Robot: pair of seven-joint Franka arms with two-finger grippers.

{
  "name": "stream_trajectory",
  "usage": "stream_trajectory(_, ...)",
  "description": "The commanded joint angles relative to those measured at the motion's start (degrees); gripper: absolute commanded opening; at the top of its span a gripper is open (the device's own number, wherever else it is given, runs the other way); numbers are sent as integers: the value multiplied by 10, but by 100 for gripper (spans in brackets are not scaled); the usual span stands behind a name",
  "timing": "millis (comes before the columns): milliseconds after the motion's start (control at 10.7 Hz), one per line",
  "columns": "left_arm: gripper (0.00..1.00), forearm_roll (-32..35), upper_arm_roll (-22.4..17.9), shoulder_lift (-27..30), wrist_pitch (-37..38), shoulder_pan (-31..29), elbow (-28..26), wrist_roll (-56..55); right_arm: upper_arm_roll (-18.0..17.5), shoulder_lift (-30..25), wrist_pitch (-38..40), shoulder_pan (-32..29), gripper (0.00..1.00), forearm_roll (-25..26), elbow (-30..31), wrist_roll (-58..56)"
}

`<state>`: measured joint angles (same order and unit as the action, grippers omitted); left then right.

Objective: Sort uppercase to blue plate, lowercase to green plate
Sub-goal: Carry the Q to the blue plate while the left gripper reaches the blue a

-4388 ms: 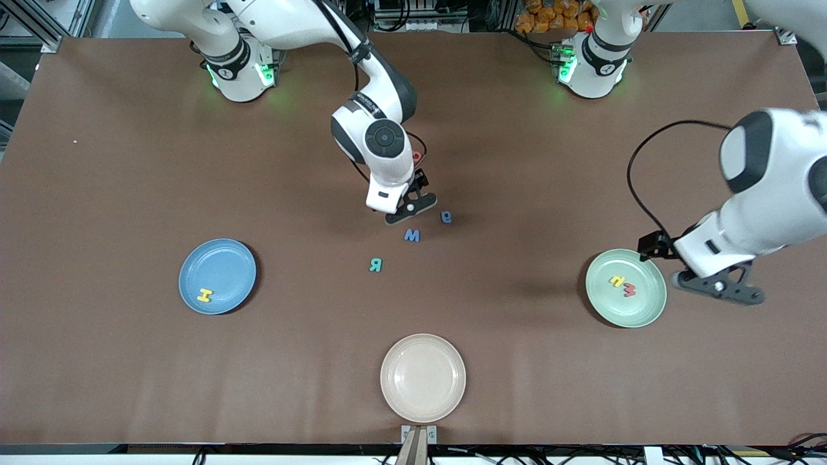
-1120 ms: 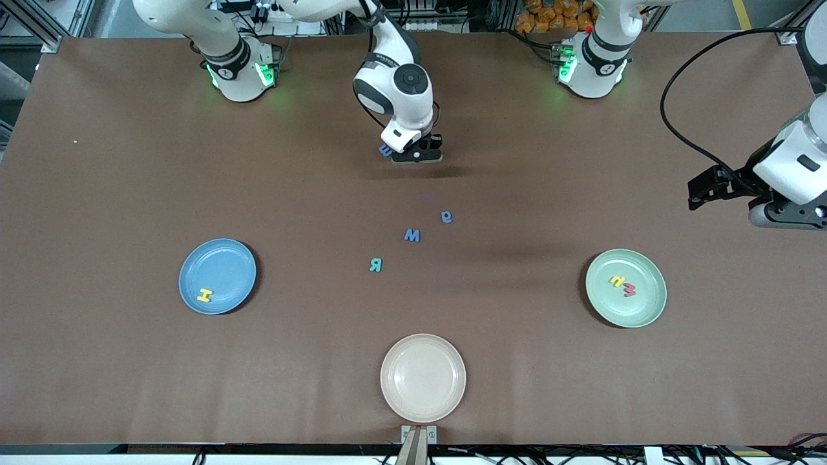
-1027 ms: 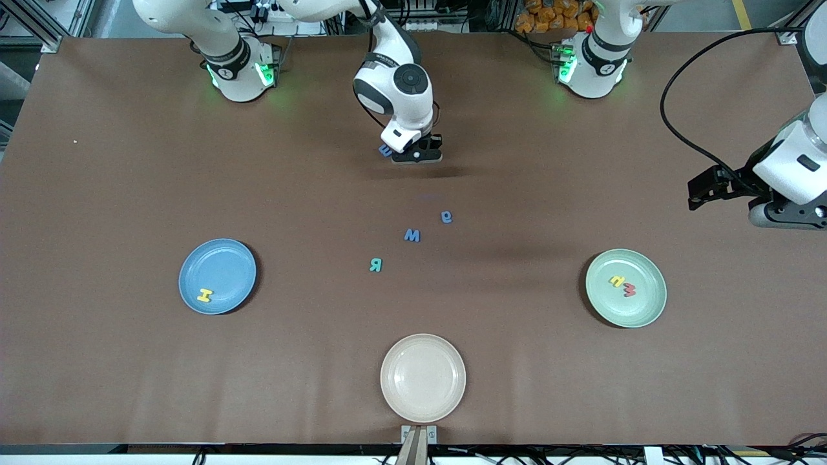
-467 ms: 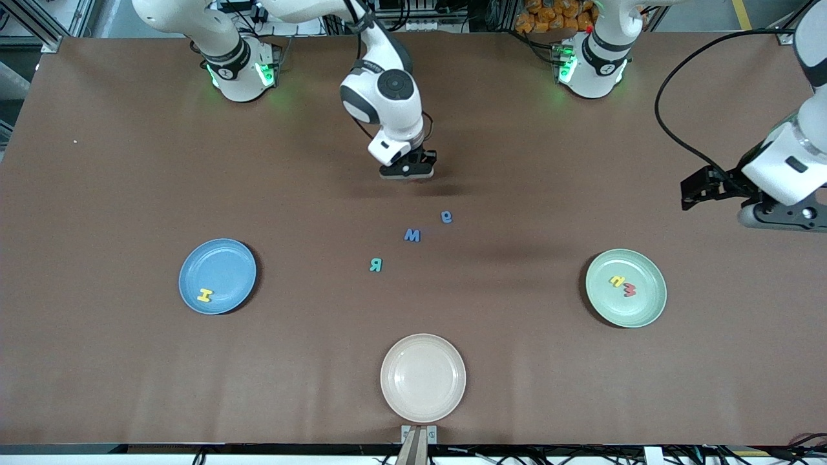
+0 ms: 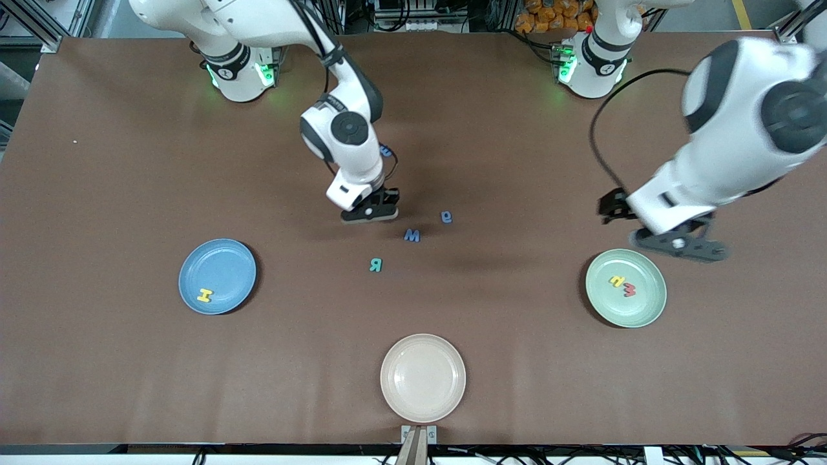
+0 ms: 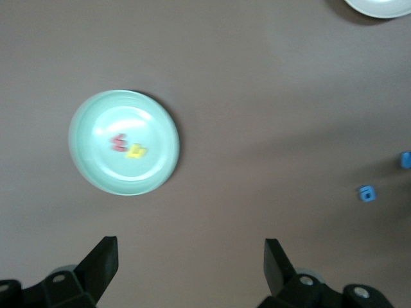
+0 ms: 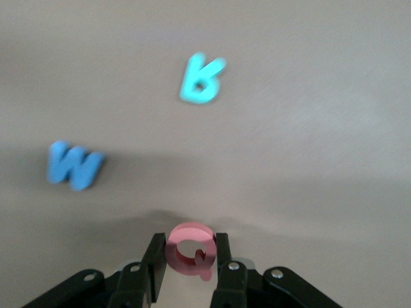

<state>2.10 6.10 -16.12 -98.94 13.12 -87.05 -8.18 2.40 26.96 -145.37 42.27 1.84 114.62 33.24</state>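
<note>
the blue plate (image 5: pixel 217 276), with the yellow h (image 5: pixel 204 296) on it, lies toward the right arm's end of the worktop from the right tool (image 5: pixel 369 214), clamped on the red q (image 7: pixel 191 249), while the left tool (image 5: pixel 678 245) hangs spread apart by the green plate (image 5: pixel 625 287).

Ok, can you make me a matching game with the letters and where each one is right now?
Things:
1. yellow H
2. red Q
3. red m
4. teal R

Places:
A. on the green plate
B. on the bare table
C. on the blue plate
D. in the right pincer

Pairs: 1-C, 2-D, 3-A, 4-B
</note>
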Motion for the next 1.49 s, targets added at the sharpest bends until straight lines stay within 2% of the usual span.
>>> stream_trajectory(0,100,-6,6,-51,-31,53,6,-104,15,-9,12,-37,0,11,-7,-81)
stream_trajectory(187,100,-10,8,-93,-117,87,-14,-149,19,-9,11,-80,0,24,-12,-120)
stream_trajectory(280,100,-6,16,-117,-156,105,-22,-201,30,-9,12,-88,0,56,-21,-121)
stream_trajectory(467,100,9,26,-174,-209,138,-22,-291,76,-6,11,-85,0,123,-31,-121)
stream_trajectory(560,100,10,25,-198,-232,156,-22,-320,97,-4,12,-83,0,135,-37,-123)
stream_trajectory(840,100,10,25,-235,-270,199,-32,-375,110,-3,12,-132,0,138,-41,-181)
stream_trajectory(1027,100,11,27,-237,-287,214,-51,-403,108,-7,11,-174,0,135,-40,-239)
stream_trajectory(1400,100,10,28,-235,-330,225,-104,-429,107,-8,14,-199,0,133,-32,-251)
